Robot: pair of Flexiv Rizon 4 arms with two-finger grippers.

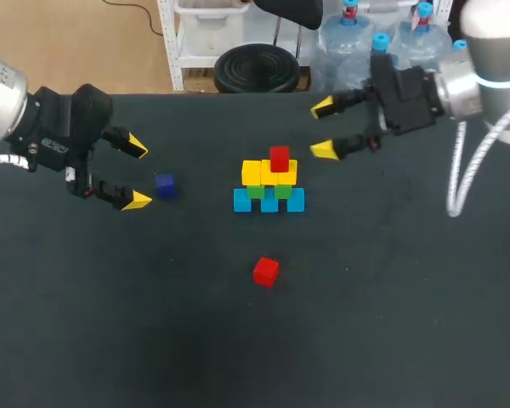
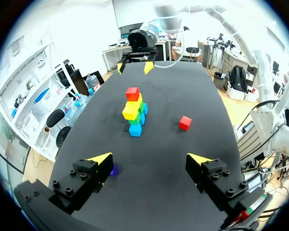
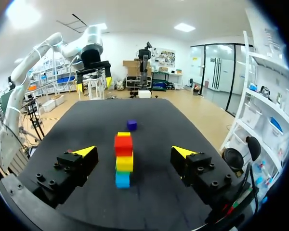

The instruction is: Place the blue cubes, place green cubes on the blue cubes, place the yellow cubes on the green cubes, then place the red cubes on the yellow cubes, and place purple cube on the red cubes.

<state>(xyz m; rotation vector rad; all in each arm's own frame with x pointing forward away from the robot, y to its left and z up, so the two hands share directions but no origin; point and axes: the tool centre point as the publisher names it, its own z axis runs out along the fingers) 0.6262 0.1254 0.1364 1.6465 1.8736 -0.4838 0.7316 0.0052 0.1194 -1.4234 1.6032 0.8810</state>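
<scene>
**Second red cube waits as pyramid nears its top**

A pyramid [image 1: 269, 183] of cubes is seen at the middle of the table [image 1: 408, 323], well clear of every edge. Blue cubes [image 1: 242, 201] are set at the base, green cubes [image 1: 256, 191] on them and yellow cubes [image 1: 252, 172] above, and one red cube [image 1: 279, 158] is placed on the yellow row. A second red cube [image 1: 266, 271] is seen lying alone between the pyramid and the table's near edge. The purple cube [image 1: 165, 185] is found toward the left edge, just ahead of the left gripper [image 1: 138, 173].

Both grippers are held off the table with fingers spread wide and nothing between them. The right gripper [image 1: 323, 129] is placed beyond the pyramid, toward the far right corner.

The cubes are judged to be light, stiff and smooth-faced, so little force is thought to be needed, though one may be twisted loose by a skewed grip. The second red cube is best taken on two opposite flat sides, squarely. The pyramid is likely to be toppled by a careless nudge.
</scene>
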